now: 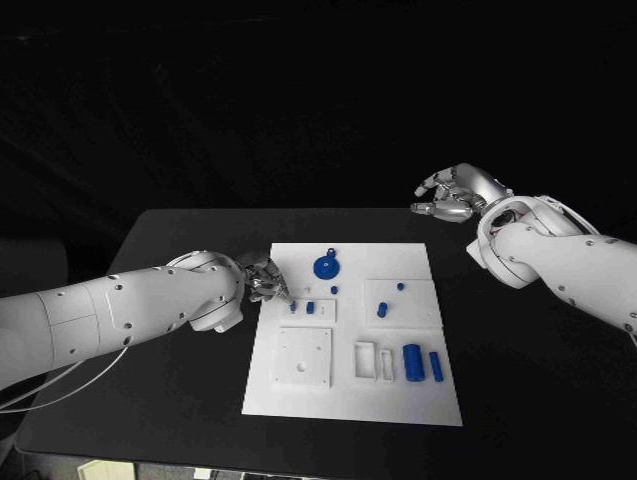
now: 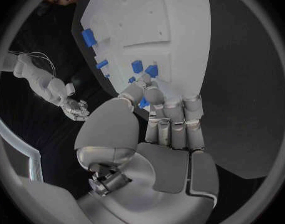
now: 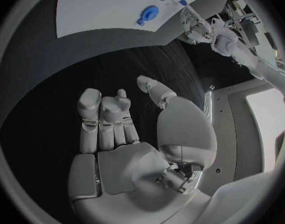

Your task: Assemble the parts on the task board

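The left hand (image 1: 262, 281) is set at the left edge of the white board (image 1: 405, 395), about a third of the way down from its far edge, with its fingertips (image 2: 149, 87) drawn together over a small blue piece (image 1: 291, 307) near that edge. In the left wrist view the thumb and a finger meet right at a blue piece (image 2: 143, 102), but whether it is actually pinched or only touched cannot be told. The step in hand is judged to be the picking or seating of this small part. It would be done best with a light, square pinch and a straight lift, so that the neighbouring small blue pieces (image 1: 311, 308) are not knocked out of their places. The fingertips should be kept low and narrow, since the slots here are close together. The right hand (image 1: 452, 193) is held well apart from the board, above the far right corner of the table (image 1: 188, 400), with its fingers (image 3: 105, 117) loosely curled and apart and nothing in them. A round blue wheel-like piece (image 1: 327, 266) lies near the far edge of the board, and blue pieces lie beside empty trays near the near right corner. The table is black and matte, and the room around it is dark.
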Robot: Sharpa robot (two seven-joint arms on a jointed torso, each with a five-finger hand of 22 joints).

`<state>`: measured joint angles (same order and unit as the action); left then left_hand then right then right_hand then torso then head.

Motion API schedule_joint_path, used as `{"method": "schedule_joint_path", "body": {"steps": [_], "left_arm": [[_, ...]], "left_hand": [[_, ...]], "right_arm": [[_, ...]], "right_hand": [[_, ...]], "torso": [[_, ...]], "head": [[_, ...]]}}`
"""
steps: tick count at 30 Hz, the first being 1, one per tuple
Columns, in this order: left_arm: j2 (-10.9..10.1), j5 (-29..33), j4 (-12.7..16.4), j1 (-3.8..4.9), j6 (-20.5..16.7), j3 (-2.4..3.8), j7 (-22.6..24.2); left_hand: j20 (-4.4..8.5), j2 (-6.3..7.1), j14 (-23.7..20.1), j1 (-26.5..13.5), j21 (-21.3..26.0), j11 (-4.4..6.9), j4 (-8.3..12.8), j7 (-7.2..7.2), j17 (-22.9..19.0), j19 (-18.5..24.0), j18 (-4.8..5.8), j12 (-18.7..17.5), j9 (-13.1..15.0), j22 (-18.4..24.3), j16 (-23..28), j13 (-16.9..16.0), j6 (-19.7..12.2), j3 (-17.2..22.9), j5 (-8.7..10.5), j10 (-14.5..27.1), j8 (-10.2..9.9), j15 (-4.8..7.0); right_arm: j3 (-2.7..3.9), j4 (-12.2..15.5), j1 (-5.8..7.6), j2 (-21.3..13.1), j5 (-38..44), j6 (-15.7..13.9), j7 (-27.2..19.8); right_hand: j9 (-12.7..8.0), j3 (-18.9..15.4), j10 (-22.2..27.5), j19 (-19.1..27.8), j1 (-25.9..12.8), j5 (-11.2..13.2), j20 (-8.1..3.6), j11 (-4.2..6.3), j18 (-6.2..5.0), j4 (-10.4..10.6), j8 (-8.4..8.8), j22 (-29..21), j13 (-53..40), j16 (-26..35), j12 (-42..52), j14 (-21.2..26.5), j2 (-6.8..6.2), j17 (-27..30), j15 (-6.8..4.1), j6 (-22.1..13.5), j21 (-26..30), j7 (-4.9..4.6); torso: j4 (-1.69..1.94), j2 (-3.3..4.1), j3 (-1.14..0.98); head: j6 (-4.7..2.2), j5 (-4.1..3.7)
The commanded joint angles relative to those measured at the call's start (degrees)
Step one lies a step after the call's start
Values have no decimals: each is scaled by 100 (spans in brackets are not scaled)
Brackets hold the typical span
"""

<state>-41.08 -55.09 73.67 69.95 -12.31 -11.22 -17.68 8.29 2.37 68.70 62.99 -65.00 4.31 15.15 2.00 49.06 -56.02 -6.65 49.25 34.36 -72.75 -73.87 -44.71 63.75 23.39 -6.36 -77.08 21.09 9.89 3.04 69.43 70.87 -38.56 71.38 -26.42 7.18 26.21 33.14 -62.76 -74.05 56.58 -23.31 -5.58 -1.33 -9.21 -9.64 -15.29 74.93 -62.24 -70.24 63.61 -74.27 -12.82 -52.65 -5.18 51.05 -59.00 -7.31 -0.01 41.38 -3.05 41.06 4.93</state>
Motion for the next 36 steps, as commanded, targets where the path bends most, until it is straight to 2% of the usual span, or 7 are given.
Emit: {"method": "schedule_joint_path", "body": {"steps": [1, 15, 26, 33, 36], "left_arm": [[-3, 37, -1, -13, 132, -11, -16], [-36, 208, 76, -15, 180, -12, 24], [-78, 331, 100, -19, 110, -12, 55], [-111, 404, 112, -21, 71, -11, 82], [-131, 517, 127, -22, 91, -11, 103]], "left_hand": [[588, -35, 9, -24, 9, 6, 1, -8, -5, -15, 94, -21, -9, -9, 17, 10, 31, 30, 28, -44, 18, 15], [586, 17, -4, -68, 17, -5, 43, 2, -8, -4, 104, -36, -23, -15, 27, 20, 20, 41, 49, -38, 3, 3], [589, 170, -17, -163, 30, -25, 58, 26, -13, -9, 113, -47, -57, -18, 40, 25, -61, 44, 56, -23, -51, -5], [592, 250, -25, -247, 44, -35, 15, 38, -18, -15, 117, -50, -69, -14, 51, 26, -95, 45, 59, -8, -69, -10], [596, 322, -27, -338, 58, -39, -53, 42, -22, -21, 119, -52, -71, -9, 58, 26, -105, 50, 52, -1, -71, -14]], "right_arm": [[2, 9, -3, 0, 15, 69, -48], [2, 10, -4, -6, 13, 72, -49], [2, 7, -5, -4, 4, 70, -52], [2, 6, -6, -2, 3, 68, -54], [2, 5, -7, -1, 3, 68, -56]], "right_hand": [[7, 19, 45, -5, 12, -26, -49, 8, -579, 26, -30, 26, 6, 27, 20, -30, 55, -9, 8, -20, 34, -50], [7, 19, 45, -6, 11, -32, -48, 8, -579, 26, -30, 27, 8, 28, 21, -30, 56, -10, 8, -20, 34, -50], [7, 19, 46, -6, 10, -35, -48, 8, -579, 28, -30, 28, 10, 29, 22, -31, 58, -11, 8, -20, 35, -50], [7, 18, 46, -6, 9, -36, -48, 8, -579, 28, -30, 29, 11, 29, 23, -31, 58, -11, 9, -21, 35, -50], [7, 18, 46, -6, 9, -36, -48, 8, -579, 28, -29, 29, 11, 30, 23, -31, 58, -12, 9, -21, 35, -51]], "torso": [[0, 0, 1], [-1, 1, -1], [-3, 2, -2], [-2, 1, 0], [-2, 2, 1]], "head": [[0, 5], [15, 6], [17, 3], [19, 1], [20, 0]]}}
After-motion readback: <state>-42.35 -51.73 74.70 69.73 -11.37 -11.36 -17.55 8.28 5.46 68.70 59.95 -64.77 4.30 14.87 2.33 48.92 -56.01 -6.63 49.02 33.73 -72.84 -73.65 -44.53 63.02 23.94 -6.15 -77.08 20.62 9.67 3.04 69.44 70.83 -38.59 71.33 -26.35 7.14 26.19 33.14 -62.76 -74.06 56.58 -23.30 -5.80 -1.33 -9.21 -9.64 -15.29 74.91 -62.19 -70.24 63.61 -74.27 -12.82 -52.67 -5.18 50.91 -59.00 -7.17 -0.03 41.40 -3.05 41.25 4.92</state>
